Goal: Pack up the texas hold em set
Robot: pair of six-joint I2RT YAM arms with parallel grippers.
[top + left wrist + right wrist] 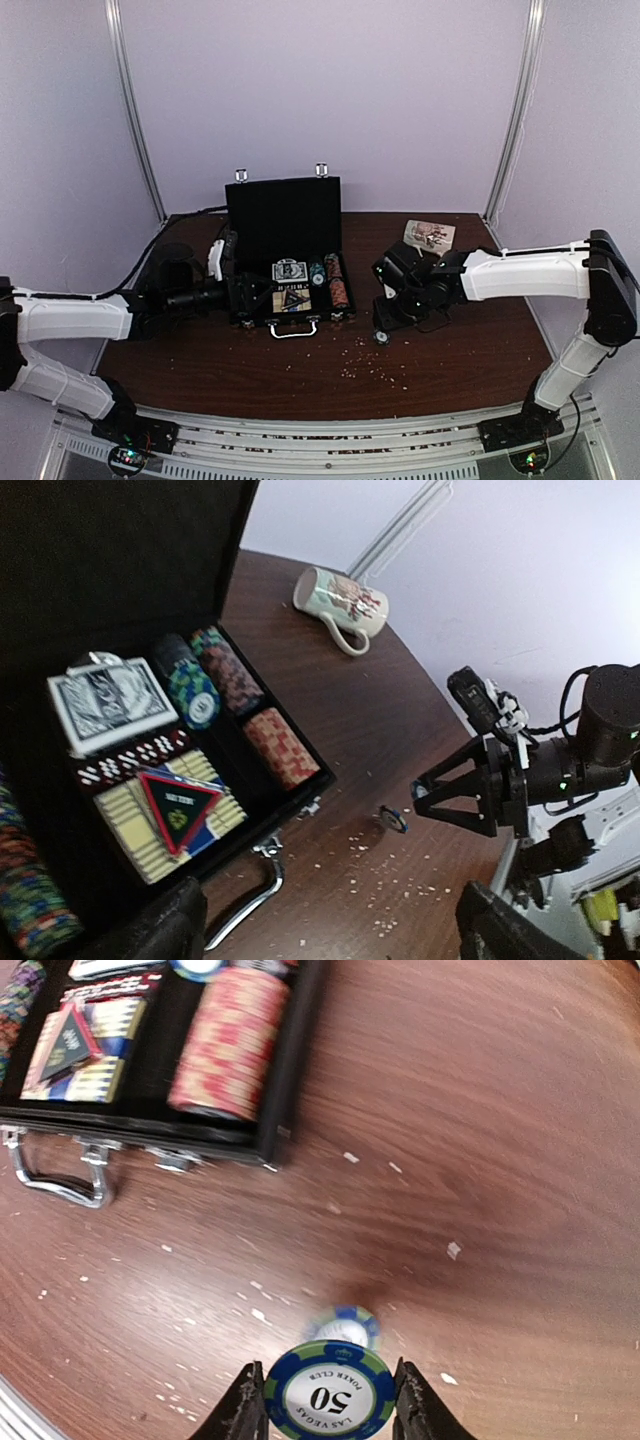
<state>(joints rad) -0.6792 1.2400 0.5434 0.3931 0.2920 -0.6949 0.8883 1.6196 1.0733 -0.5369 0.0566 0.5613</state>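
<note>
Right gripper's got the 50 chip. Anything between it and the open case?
Yes. Between the 50 chip and the case there is another chip on the table, with scattered crumbs. The mug lies farther back, off that line.

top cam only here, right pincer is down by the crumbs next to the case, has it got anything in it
Observer: yes, the right wrist view shows the right pincer clamped on a blue-and-green poker chip marked 50, standing on edge.
Operator: left pincer carrying anything
Observer: no, its wrist view shows the left pincer open and empty.
Operator: whats that pale thing back right, a card box
Observer: no, a white printed mug lying on its side.
</note>
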